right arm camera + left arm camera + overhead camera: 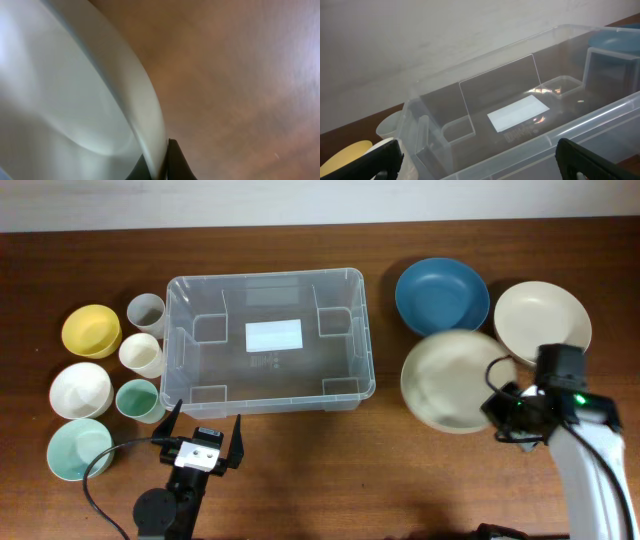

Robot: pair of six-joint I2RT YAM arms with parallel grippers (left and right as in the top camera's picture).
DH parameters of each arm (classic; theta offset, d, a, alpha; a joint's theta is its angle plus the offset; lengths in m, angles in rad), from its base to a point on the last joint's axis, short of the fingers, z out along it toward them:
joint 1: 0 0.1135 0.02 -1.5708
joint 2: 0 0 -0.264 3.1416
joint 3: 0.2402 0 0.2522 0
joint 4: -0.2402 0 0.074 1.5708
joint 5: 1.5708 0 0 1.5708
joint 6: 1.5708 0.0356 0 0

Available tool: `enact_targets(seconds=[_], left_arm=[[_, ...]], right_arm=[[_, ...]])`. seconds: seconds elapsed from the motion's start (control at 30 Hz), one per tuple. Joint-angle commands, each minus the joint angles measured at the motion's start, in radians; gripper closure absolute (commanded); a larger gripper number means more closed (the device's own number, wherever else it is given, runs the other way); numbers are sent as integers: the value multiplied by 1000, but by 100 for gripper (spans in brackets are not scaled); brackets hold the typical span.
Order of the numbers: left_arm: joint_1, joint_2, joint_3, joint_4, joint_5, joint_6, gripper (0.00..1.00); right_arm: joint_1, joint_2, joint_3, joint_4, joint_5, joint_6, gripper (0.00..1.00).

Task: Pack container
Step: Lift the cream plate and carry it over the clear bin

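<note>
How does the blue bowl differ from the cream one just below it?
The blue bowl is blue; the cream bowl is pale off-white. The blue bowl stands free, untouched; the cream bowl has its rim between the jaws of the right gripper. The cream bowl looks wider from overhead. Both are round, shallow and outside the container.

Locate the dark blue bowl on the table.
In the overhead view the dark blue bowl lies on the right half, between the container on its left and a cream bowl on its right.
</note>
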Motion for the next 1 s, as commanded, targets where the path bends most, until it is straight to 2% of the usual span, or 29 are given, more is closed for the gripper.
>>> enact_targets(seconds=[0.0, 0.2, 0.33, 0.6, 0.73, 0.97], left_arm=[[6, -6, -2, -5, 0, 14, 0], [6, -6, -2, -5, 0, 14, 0], [6, -6, -2, -5, 0, 14, 0], [6, -6, -2, -5, 0, 14, 0], [6, -6, -2, -5, 0, 14, 0], [6, -6, -2, -5, 0, 14, 0]], right_arm=[[8, -187, 165, 21, -42, -13, 96], [11, -323, 296, 222, -214, -11, 96], [110, -285, 295, 340, -283, 22, 96], [491, 84, 296, 532, -204, 22, 96], [608, 284, 332, 636, -204, 12, 96], [726, 430, 407, 638, -176, -43, 96]])
